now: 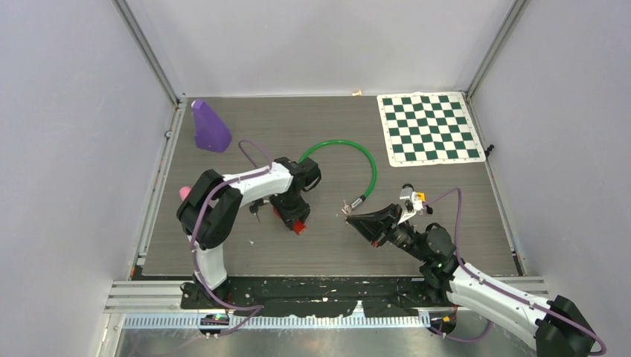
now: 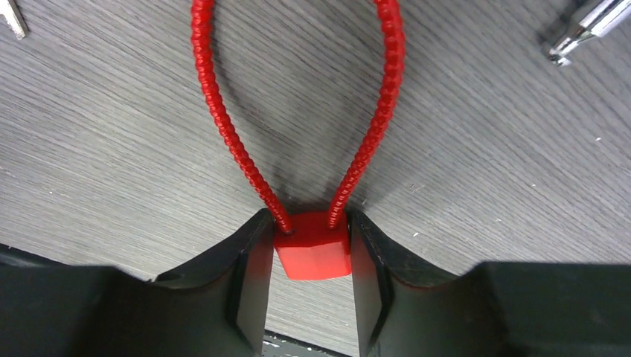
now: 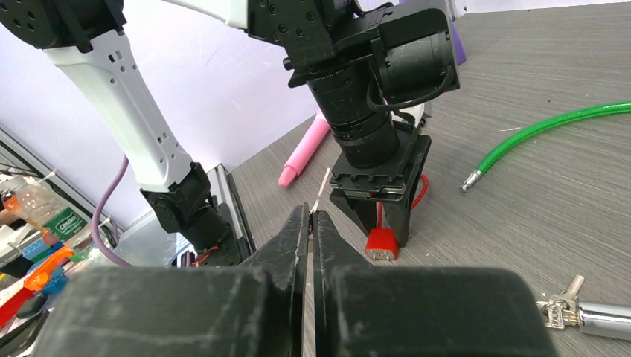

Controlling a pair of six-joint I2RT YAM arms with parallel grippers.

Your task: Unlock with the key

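Beyond the left tool (image 2: 311, 217) a purple wedge (image 1: 210, 126) stood near the table's (image 1: 446, 216) far edge, and a pink marker (image 3: 303, 152) lay on that tool's outer side. A green cable (image 1: 350, 152) arched across the table between the two tools, with a chessboard mat (image 1: 429, 128) well beyond the right tool (image 3: 311, 212). The red padlock (image 2: 312, 249) lay on the table directly under the left tool. It had a small blocky body, and its beaded red cable loop (image 2: 223, 119) stretched away from the fingers. The left tool's fingers (image 2: 253, 275) pressed against both sides of that body, closed on it and covering its flanks. The right tool, near the padlock but apart from it, was fully closed, pinching a thin silvery key (image 3: 322, 192) that pointed toward the padlock.
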